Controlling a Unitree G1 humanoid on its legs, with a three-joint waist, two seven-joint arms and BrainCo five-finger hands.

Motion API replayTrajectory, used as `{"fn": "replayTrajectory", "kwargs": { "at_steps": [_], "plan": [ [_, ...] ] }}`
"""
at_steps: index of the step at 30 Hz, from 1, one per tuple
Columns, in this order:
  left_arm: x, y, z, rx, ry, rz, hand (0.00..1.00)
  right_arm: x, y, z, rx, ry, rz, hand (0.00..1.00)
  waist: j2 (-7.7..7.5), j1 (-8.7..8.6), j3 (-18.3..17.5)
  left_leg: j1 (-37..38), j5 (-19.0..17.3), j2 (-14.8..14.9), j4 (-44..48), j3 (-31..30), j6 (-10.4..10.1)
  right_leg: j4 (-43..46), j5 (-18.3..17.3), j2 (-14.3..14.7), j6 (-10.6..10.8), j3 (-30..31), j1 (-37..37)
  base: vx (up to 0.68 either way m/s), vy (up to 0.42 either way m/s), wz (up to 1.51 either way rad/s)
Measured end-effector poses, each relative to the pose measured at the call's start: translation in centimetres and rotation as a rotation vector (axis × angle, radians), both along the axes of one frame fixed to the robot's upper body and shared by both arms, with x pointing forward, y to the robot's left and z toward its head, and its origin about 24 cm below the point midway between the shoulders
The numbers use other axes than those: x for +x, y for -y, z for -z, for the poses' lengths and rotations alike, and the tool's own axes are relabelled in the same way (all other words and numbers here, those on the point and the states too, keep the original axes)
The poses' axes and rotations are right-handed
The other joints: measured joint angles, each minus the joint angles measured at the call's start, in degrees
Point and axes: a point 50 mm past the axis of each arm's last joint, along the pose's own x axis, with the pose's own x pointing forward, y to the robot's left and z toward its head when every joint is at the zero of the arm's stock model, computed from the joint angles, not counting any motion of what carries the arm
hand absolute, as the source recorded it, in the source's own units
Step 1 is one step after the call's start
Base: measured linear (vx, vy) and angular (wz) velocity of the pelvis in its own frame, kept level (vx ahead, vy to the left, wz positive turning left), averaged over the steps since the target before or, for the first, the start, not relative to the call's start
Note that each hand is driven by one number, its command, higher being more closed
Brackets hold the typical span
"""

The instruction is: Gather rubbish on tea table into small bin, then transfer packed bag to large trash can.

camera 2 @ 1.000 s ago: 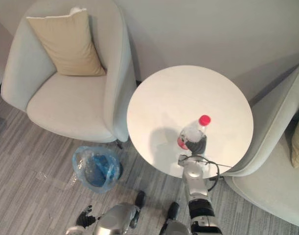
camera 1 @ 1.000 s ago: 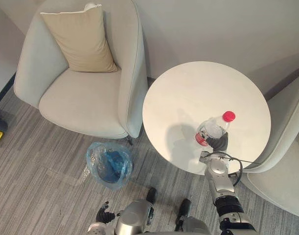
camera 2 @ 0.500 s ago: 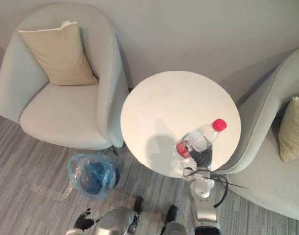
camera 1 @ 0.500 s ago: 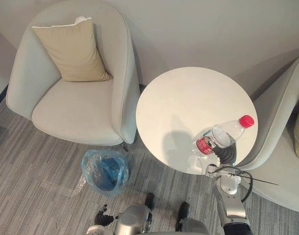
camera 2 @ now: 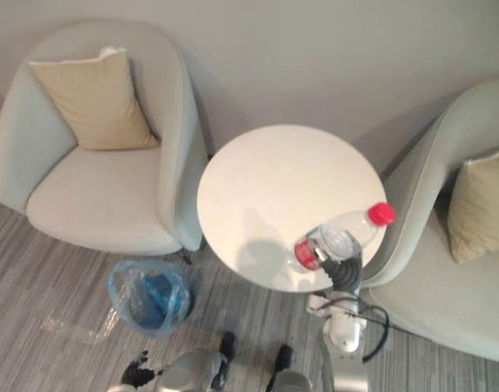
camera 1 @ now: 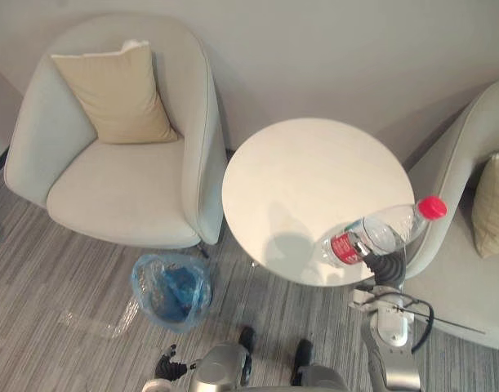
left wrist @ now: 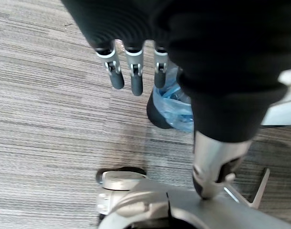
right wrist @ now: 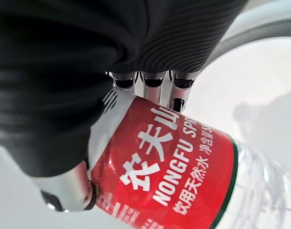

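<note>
The right hand (camera 1: 386, 266) is gripping a tilted clear bottle (camera 1: 378, 234) over the worktop (camera 1: 310, 175) edge, its grip half hidden; the left hand (left wrist: 135, 71) is hanging loose-fingered

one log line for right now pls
right hand: shut on bottle, tilted, over table edge | left hand: open, low above carpet | small bin: blue-bagged, by armchair
</note>
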Motion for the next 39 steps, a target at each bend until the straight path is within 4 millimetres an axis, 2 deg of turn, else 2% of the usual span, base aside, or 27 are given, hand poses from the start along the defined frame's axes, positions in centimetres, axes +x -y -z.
{"fn": "replayTrajectory", "kwargs": {
  "at_steps": [1, 2, 3, 4, 5, 6, 7, 8, 9, 10, 11, 12, 14, 17, 18, 20, 21, 22, 23, 24, 26, 28, 29, 31, 33, 35, 39],
  "plan": [
    [0.1, -0.4, 0.1, 0.011, -0.012, -0.011, 0.0, 0.2, -0.2, -0.1, 0.006, 0.007, -0.003, 1.0, -1.38, -0.64, -0.76, 0.09, -1.59, -0.11, -2.24, 4.17, 1.53, -1.4, -0.2, -1.95, -0.86, -0.95, -0.85, -0.12, -0.011, 0.79],
    [0.5, -0.4, 0.1, 0.014, -0.007, -0.012, 0.0, 0.6, 0.1, -0.5, -0.004, 0.026, 0.004, 1.0, -1.23, -1.81, -0.72, -3.39, -4.41, 2.87, 8.37, 11.35, 5.04, -1.43, 1.07, -3.47, -0.02, -4.28, -1.36, -0.12, -0.011, 0.8],
    [0.4, -0.5, 0.1, 0.015, -0.009, -0.012, 0.0, 0.7, 0.2, -0.6, -0.009, 0.025, 0.005, 1.0, -0.65, -1.94, -0.97, -3.5, -4.7, 4.45, 10.56, 13.35, 4.67, -1.35, 1.33, -3.47, 0.18, -5.09, -1.31, -0.05, 0.058, 0.8],
    [0.2, -0.6, 0.1, 0.021, -0.017, -0.013, 0.0, 0.8, 0.5, -0.6, -0.018, 0.022, 0.017, 1.0, 0.54, -2.86, -1.72, -1.56, -5.57, 9.47, 13.08, 19.17, 2.83, -0.91, 1.34, -3.86, 0.19, -7.67, -0.95, 0.01, 0.088, 0.59],
    [0.3, -0.6, 0.1, 0.023, -0.011, -0.013, 0.0, 0.8, 0.6, -0.6, -0.018, 0.023, 0.024, 1.0, 0.85, -3.25, -1.94, -0.41, -5.76, 11.37, 12.69, 21.3, 2.26, -0.73, 1.35, -4.27, 0.2, -8.77, -0.65, 0.03, 0.17, 1.15],
    [0.6, -0.8, 0.0, 0.043, -0.006, 0.015, 0.0, 0.9, 0.9, -0.4, -0.018, 0.015, 0.035, 1.0, 1.73, -4.62, -2.51, 2.76, -4.63, 15.79, 9.49, 26.3, 0.21, 0.45, 1.46, -5.72, 0.38, -12.76, -0.02, 0.02, 0.167, 0.98],
    [0.6, -0.7, 0.0, 0.047, -0.007, 0.023, 0.0, 1.0, 1.0, -0.4, -0.019, 0.013, 0.04, 1.0, 2.01, -5.05, -2.69, 3.66, -3.46, 16.73, 7.8, 26.97, -0.97, 0.86, 1.48, -6.08, 0.44, -13.92, 0.03, 0.03, 0.251, 1.32],
    [0.7, -0.3, 0.0, 0.044, -0.002, 0.047, 0.0, 1.2, 1.4, -0.4, -0.019, 0.01, 0.057, 1.0, 2.68, -5.44, -3.09, 5.38, -1.67, 16.28, 1.92, 26.45, -5.69, 1.02, 2.32, -7.25, 1.76, -16.54, 0.29, 0.0, 0.374, 1.31],
    [1.2, -0.1, -0.2, 0.046, 0.012, 0.074, 0.0, 1.3, 1.4, 0.0, -0.009, -0.006, 0.068, 1.0, 2.44, -5.79, -3.19, 6.62, -0.98, 14.0, -2.03, 25.82, -6.87, -0.49, 3.79, -8.62, 3.63, -19.47, 2.12, 0.0, 0.325, 1.28],
    [1.2, 0.1, -0.2, 0.04, 0.015, 0.086, 0.0, 1.4, 1.4, 0.3, -0.004, -0.018, 0.068, 1.0, 1.95, -5.79, -3.13, 7.08, -0.69, 13.12, -3.08, 25.33, -7.13, -1.13, 4.36, -9.06, 3.9, -20.14, 2.79, -0.03, 0.38, 1.02],
    [1.2, 0.6, -0.2, 0.016, 0.021, 0.098, 0.0, 1.9, 1.0, 1.2, 0.011, -0.066, 0.06, 1.0, 0.71, -4.75, -2.81, 8.24, -0.22, 11.34, -3.93, 24.09, -6.73, -2.75, 6.29, -9.94, 3.92, -21.23, 5.04, -0.03, 0.228, 0.48],
    [1.1, 0.4, -0.2, 0.02, 0.017, 0.111, 0.0, 2.0, 0.6, 1.6, 0.022, -0.085, 0.052, 1.0, 0.43, -4.33, -2.95, 8.5, -0.19, 10.86, -3.71, 23.62, -6.65, -3.16, 6.89, -10.24, 3.75, -21.49, 5.45, -0.04, 0.286, 0.48],
    [0.9, 0.7, 0.0, 0.017, 0.005, 0.141, 0.0, 2.3, -1.4, 2.7, 0.015, -0.137, -0.018, 1.0, 0.17, -3.48, -3.11, 9.29, -0.29, 9.74, -2.7, 22.63, -6.2, -3.83, 8.85, -10.61, 2.91, -20.84, 7.5, -0.02, 0.21, 0.26],
    [0.7, 0.7, 0.1, 0.014, -0.003, 0.135, 0.0, 2.3, -2.8, 3.1, 0.013, -0.166, -0.084, 1.0, 0.42, -3.37, -2.88, 9.14, -1.87, 8.79, -0.85, 21.27, -4.07, 0.26, 8.78, -12.42, 2.39, -20.65, 7.52, 0.0, 0.151, 0.19],
    [0.5, 0.7, 0.1, 0.013, -0.008, 0.133, 0.0, 2.2, -2.9, 3.3, 0.014, -0.177, -0.092, 1.0, 0.51, -3.55, -2.83, 9.2, -2.78, 8.38, 0.11, 20.32, -3.57, 3.49, 7.9, -13.41, 1.05, -19.35, 7.18, 0.0, 0.144, 0.38],
    [0.3, 0.5, 0.1, 0.013, -0.01, 0.121, 0.0, 2.0, -2.6, 3.5, 0.0, -0.189, -0.101, 1.0, 0.49, -3.98, -2.26, 9.31, -5.95, 7.21, 2.6, 16.93, -2.46, 14.55, 5.79, -15.76, -2.71, -10.15, 3.9, -0.02, 0.136, 0.53],
    [0.1, 0.1, 0.1, 0.019, -0.012, 0.103, 0.0, 1.8, -2.5, 3.8, -0.001, -0.199, -0.103, 1.0, 0.19, -4.6, -1.57, 9.56, -7.79, 7.04, 4.21, 14.49, -1.93, 20.55, 1.34, -14.79, -1.57, -1.81, 0.99, -0.02, 0.058, 0.6],
    [0.0, -0.1, 0.1, 0.022, -0.015, 0.092, 0.0, 1.6, -2.6, 3.9, 0.004, -0.203, -0.106, 1.0, -0.07, -4.93, -1.51, 9.37, -8.32, 6.86, 4.67, 13.57, -2.08, 21.71, -0.96, -13.53, -0.47, 0.61, 0.29, 0.01, 0.016, 0.88],
    [-0.1, -0.6, 0.1, 0.018, -0.011, 0.041, 0.0, 1.3, -2.9, 4.2, 0.008, -0.218, -0.123, 1.0, -1.35, -4.98, -1.12, 8.99, -9.09, 6.54, 5.9, 10.96, -2.0, 23.12, -7.16, -7.9, 0.07, 6.13, -2.14, 0.03, -0.038, 0.71],
    [-0.1, -0.7, 0.1, 0.016, -0.01, 0.029, 0.0, 1.3, -3.1, 4.2, 0.007, -0.219, -0.138, 1.0, -1.5, -4.92, -0.98, 8.79, -9.19, 6.55, 6.3, 10.15, -1.84, 22.99, -8.22, -6.02, -0.12, 6.62, -3.13, 0.05, -0.051, 0.87],
    [-0.3, -0.8, 0.2, 0.016, -0.021, 0.021, 0.0, 1.3, -3.7, 4.3, 0.0, -0.224, -0.182, 1.0, -1.68, -5.3, -1.0, 8.02, -10.09, 6.48, 7.69, 6.22, -2.6, 19.27, -8.78, 0.33, 0.08, 7.92, -7.12, 0.09, -0.093, 0.94],
    [-0.3, -1.0, 0.2, 0.021, -0.026, 0.021, 0.0, 1.0, -3.5, 4.5, -0.005, -0.23, -0.183, 1.0, -1.98, -5.73, -1.1, 6.35, -12.14, 5.61, 11.34, 2.7, -3.52, 15.02, -5.56, 1.52, -0.33, 8.26, -6.55, 0.13, -0.163, 1.08],
    [-0.2, -0.1, 0.3, 0.001, -0.022, 0.022, 0.0, 0.7, -2.8, 4.8, -0.027, -0.254, -0.179, 1.0, -0.22, -5.21, -1.76, 5.82, -13.22, 6.56, 13.13, 0.61, -4.35, 14.97, -6.56, 2.17, -0.44, 6.21, -5.35, 0.23, -0.183, 1.07],
    [-0.3, 0.3, 0.4, -0.012, -0.024, 0.015, 0.0, 0.5, -2.5, 5.1, -0.037, -0.268, -0.181, 1.0, 1.1, -4.47, -2.56, 4.85, -13.05, 7.76, 12.58, -1.6, -5.08, 13.74, -6.95, 2.67, -0.53, 2.7, -4.26, 0.27, -0.13, 0.72],
    [-0.3, 0.2, 0.4, -0.01, -0.025, 0.016, 0.0, 0.3, -1.9, 5.1, -0.024, -0.271, -0.153, 1.0, 0.99, -4.34, -2.65, 5.37, -11.64, 9.0, 10.55, -2.17, -6.6, 11.3, -6.86, 3.27, -0.68, -0.24, -1.82, 0.24, -0.124, 0.74],
    [-0.3, 0.2, 0.4, -0.009, -0.025, 0.017, 0.0, 0.0, -1.4, 5.4, -0.025, -0.284, -0.132, 1.0, 0.78, -4.13, -2.77, 6.46, -10.95, 9.41, 10.64, -1.68, -7.09, 9.3, -6.86, 3.41, -0.68, -2.11, 1.53, 0.2, -0.068, 0.66],
    [-0.4, 0.0, 0.3, -0.003, -0.023, 0.02, 0.0, -0.1, -1.3, 5.5, -0.017, -0.287, -0.124, 1.0, -0.68, -3.26, -3.86, 6.65, -9.99, 9.63, 13.36, 3.03, -8.31, 5.14, -6.24, 3.05, -1.18, -2.86, 6.2, 0.16, 0.014, 0.4]
  ]
}}
